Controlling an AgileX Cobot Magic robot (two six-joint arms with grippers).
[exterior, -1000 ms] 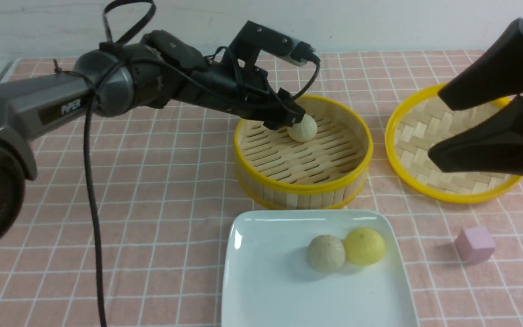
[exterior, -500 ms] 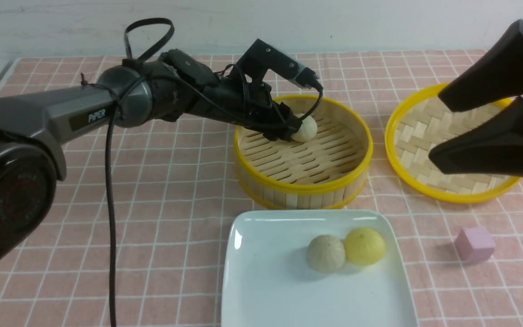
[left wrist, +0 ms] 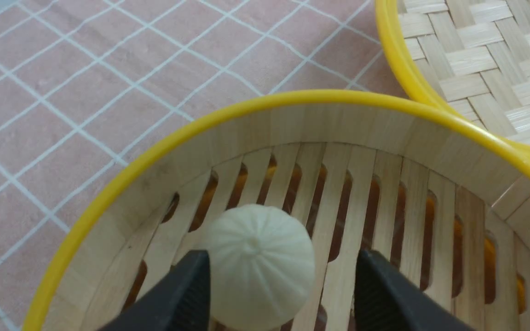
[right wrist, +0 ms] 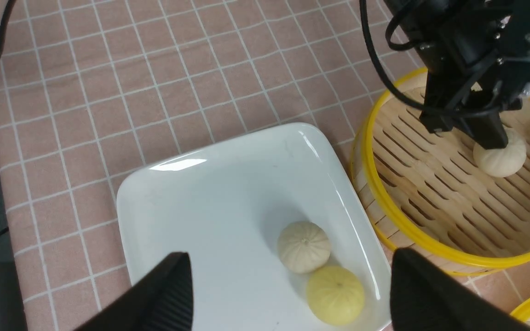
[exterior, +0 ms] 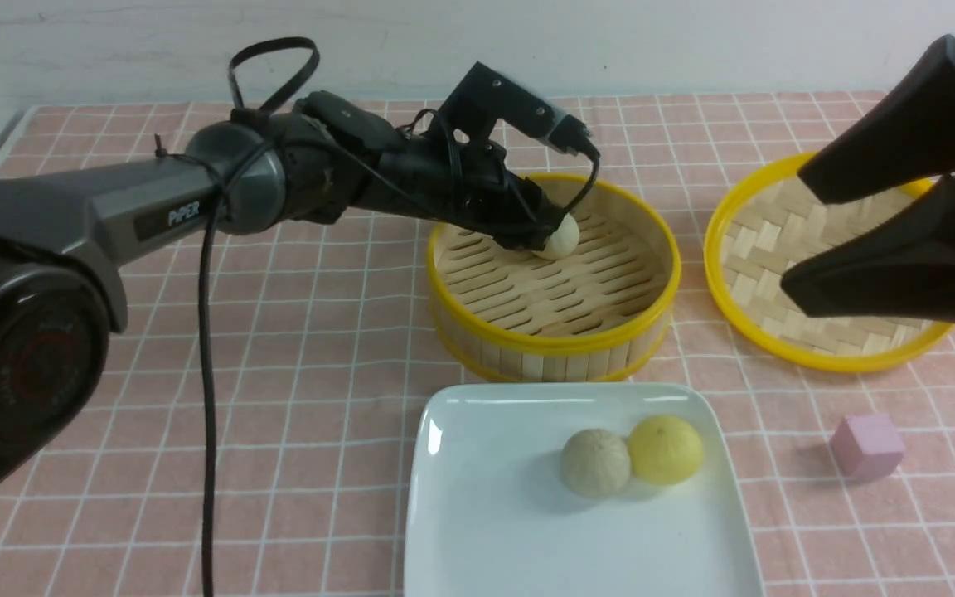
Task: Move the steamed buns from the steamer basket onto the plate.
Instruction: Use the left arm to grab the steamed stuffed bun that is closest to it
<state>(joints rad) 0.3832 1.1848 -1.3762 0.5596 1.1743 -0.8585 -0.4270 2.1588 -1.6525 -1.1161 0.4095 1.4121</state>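
1. Closing off-centre is the chief risk. The left gripper (left wrist: 283,271) stands with jaws apart around the last bun (left wrist: 258,262), one side touching it and the other clear, so the bun may roll across the slats.
2. Squeezing hard could dent the bun, which looks soft.
3. The last bun sits toward the far side of the steamer basket (exterior: 552,340). A beige bun (exterior: 596,463) and a yellow bun (exterior: 666,448) lie touching on the plate (exterior: 486,514).
4. The left arm slants down over the basket's left rim. A careless lift could snag that rim.
5. The right gripper (exterior: 792,228) hangs raised at the right, jaws wide apart, empty.
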